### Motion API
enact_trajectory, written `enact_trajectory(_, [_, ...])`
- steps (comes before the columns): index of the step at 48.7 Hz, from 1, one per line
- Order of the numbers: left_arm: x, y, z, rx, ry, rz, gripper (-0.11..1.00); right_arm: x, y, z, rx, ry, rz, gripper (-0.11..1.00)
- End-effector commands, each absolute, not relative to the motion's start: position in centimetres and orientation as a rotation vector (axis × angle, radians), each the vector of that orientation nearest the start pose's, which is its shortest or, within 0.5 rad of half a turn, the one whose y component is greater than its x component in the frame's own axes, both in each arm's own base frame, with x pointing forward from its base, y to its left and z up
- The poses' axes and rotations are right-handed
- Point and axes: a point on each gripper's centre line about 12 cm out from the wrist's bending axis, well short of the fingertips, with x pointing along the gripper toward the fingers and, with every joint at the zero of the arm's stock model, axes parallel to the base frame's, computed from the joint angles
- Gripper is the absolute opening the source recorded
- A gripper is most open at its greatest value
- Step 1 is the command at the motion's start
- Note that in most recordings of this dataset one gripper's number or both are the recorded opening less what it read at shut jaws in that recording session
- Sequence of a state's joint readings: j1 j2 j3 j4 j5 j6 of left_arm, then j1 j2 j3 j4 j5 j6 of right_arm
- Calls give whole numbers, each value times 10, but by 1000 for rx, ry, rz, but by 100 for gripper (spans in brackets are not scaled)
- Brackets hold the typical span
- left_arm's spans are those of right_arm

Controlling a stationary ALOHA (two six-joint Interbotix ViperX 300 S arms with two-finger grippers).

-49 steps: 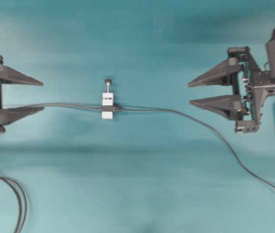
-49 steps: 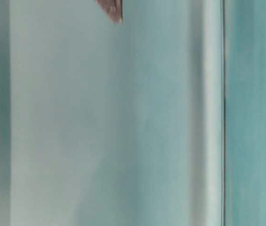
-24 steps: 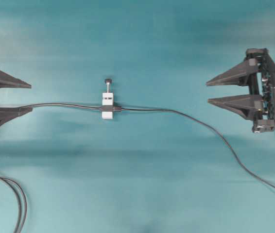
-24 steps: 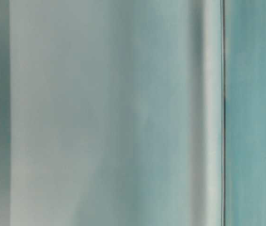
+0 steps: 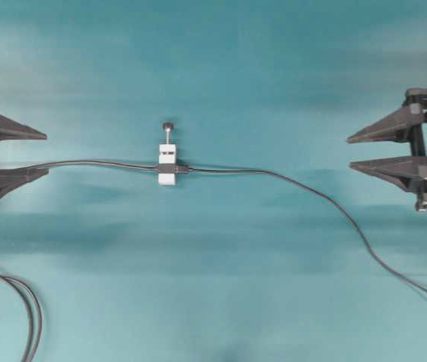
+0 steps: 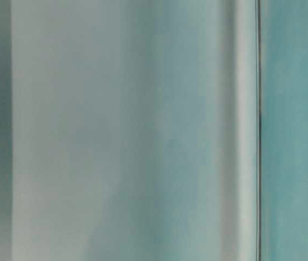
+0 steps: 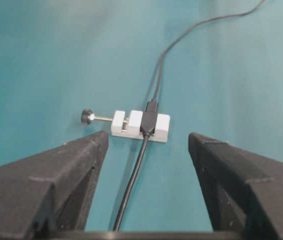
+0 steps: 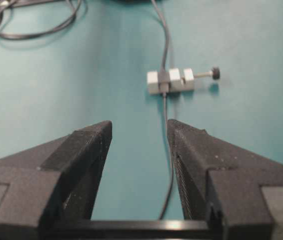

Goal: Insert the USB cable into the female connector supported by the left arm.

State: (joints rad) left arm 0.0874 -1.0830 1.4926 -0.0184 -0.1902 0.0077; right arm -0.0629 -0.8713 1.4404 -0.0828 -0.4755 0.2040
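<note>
Though limp along its length, the USB cable looks stiff only near its plug at frame centre, beside the female connector. Grasp there. Both the left gripper and right gripper stand with fingers wide, holding nothing.

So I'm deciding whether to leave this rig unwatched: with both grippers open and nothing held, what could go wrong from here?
The plug looks seated in the socket in the white block, which lies loose on the table, so a tug on either cable could drag it or unplug it. The left cable lies at the left gripper's lower finger, so closing or moving could snag it. The looped cables might catch that arm.
</note>
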Motion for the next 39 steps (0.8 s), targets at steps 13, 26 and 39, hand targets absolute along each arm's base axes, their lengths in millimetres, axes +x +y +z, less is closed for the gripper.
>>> enact_trajectory(13, [150,13,168,47,235,79,76,157,-2,195,-94,92,14,53])
enact_trajectory(26, [142,12,150,45,274,77,76,150,-8,176,-64,268,-36,53])
enact_trajectory(39, [142,12,149,48,272,76,76,146,-8,165,-45,311,-42,53])
